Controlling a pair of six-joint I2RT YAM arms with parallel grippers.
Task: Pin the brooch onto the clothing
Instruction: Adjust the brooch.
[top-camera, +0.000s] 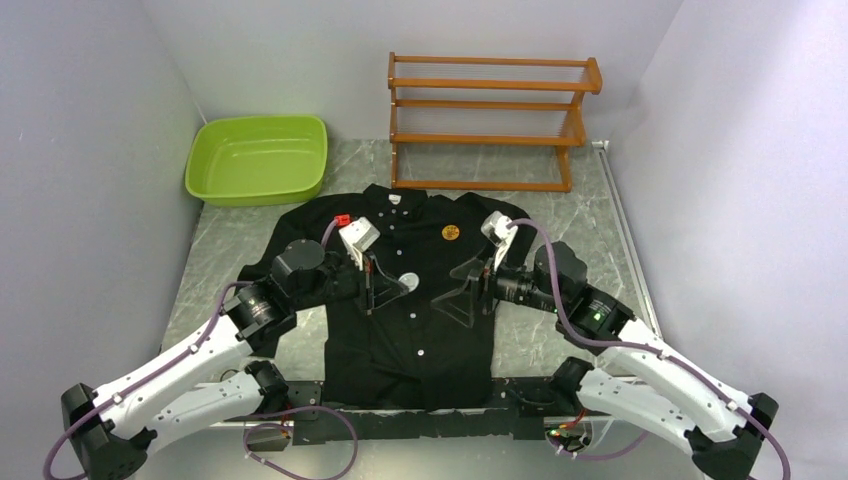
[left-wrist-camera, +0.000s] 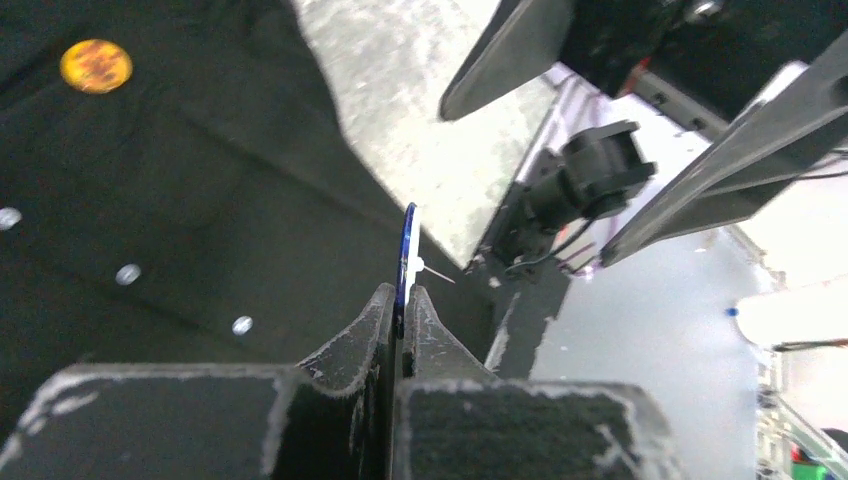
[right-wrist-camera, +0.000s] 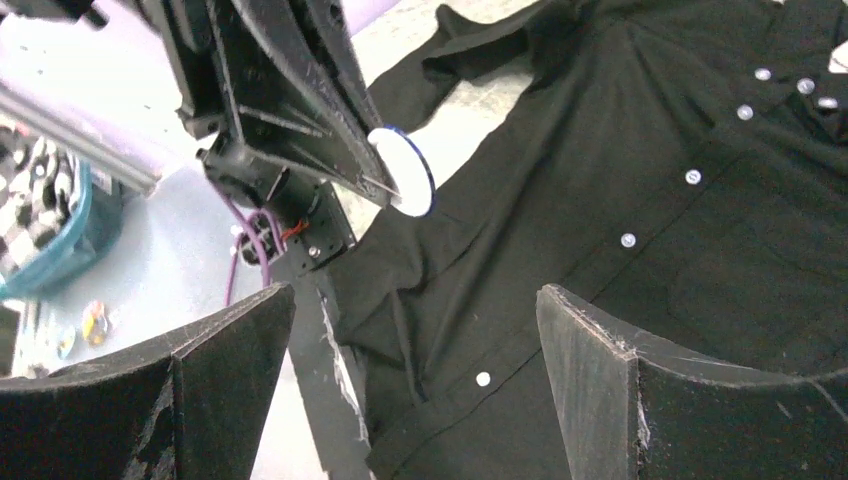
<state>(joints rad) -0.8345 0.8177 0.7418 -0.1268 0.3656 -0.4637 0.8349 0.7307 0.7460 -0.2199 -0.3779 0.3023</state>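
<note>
The round shiny orange-amber brooch sits on the chest of the black long-sleeved shirt, which is spread on the grey table; whether it is fastened cannot be told. The left end effector clenches a blue-rimmed white disc, its pin bare. The right end effector gapes, empty.

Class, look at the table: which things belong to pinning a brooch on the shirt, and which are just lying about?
Belong to the job: black shirt; orange brooch on its chest; blue-rimmed disc pinched in the left gripper; open right gripper.
Just lying about: green basin; wooden rack.
</note>
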